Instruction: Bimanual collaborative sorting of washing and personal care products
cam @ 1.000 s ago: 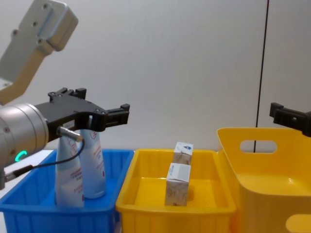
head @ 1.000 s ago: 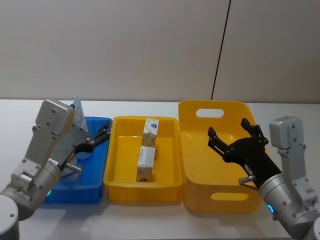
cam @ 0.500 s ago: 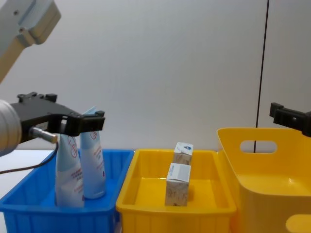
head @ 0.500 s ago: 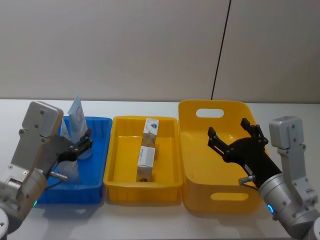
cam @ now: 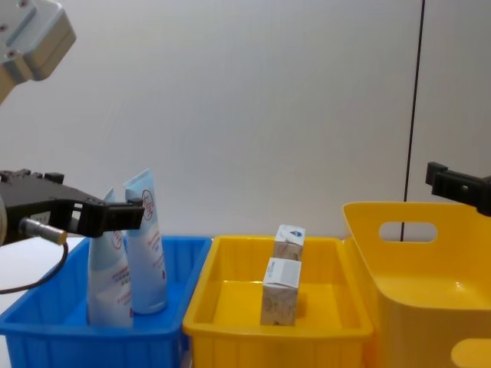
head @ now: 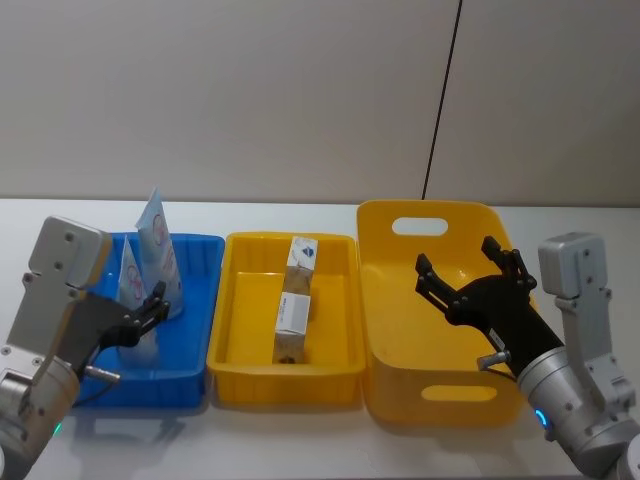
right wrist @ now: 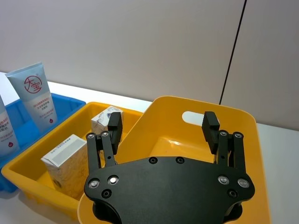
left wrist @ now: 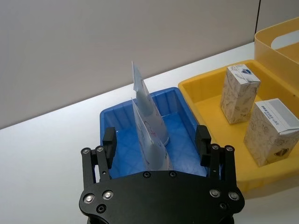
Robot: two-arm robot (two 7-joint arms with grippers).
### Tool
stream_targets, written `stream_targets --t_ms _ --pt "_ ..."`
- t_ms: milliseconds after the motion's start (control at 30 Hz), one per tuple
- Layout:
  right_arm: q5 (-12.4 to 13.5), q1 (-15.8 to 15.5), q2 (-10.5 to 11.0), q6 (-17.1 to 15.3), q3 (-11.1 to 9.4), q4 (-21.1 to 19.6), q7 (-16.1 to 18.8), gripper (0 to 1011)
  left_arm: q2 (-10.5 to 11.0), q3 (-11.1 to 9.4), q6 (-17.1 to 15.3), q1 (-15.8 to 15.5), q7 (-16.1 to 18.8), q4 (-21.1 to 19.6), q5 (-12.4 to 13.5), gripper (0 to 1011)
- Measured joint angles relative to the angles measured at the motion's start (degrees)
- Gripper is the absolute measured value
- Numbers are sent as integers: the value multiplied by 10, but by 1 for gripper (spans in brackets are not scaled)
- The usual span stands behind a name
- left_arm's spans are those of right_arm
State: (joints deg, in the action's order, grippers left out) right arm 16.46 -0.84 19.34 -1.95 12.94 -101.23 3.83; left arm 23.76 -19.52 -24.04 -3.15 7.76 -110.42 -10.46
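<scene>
Likely a robot test lab: bare grey wall (head: 250, 100), plain white table (head: 260, 216), coloured plastic bins (head: 285, 238).

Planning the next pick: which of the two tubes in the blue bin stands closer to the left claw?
The front tube, right before the open left claw; the other tube stands behind it, farther off.

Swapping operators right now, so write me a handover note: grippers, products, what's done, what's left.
Left gripper: open, holding nothing, at the blue bin beside the nearer tube.
Right gripper: open, holding nothing, over the large yellow bin.
Done: nothing yet, it seems; two tubes still upright in the blue bin; two cartons upright in the middle yellow bin.
Left: sorting still to do; next, pick a tube from the blue bin with the left gripper.
</scene>
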Motion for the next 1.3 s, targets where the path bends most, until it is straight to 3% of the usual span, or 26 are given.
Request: stream_targets --t_ms 633,1300 --pt "0 0 0 0 0 0 0 1002 -14 9 -20 -22 -26 31 -14 1001" --pt "0 0 0 0 0 0 0 1002 -41 6 -16 -67 -40 111 -9 1001"
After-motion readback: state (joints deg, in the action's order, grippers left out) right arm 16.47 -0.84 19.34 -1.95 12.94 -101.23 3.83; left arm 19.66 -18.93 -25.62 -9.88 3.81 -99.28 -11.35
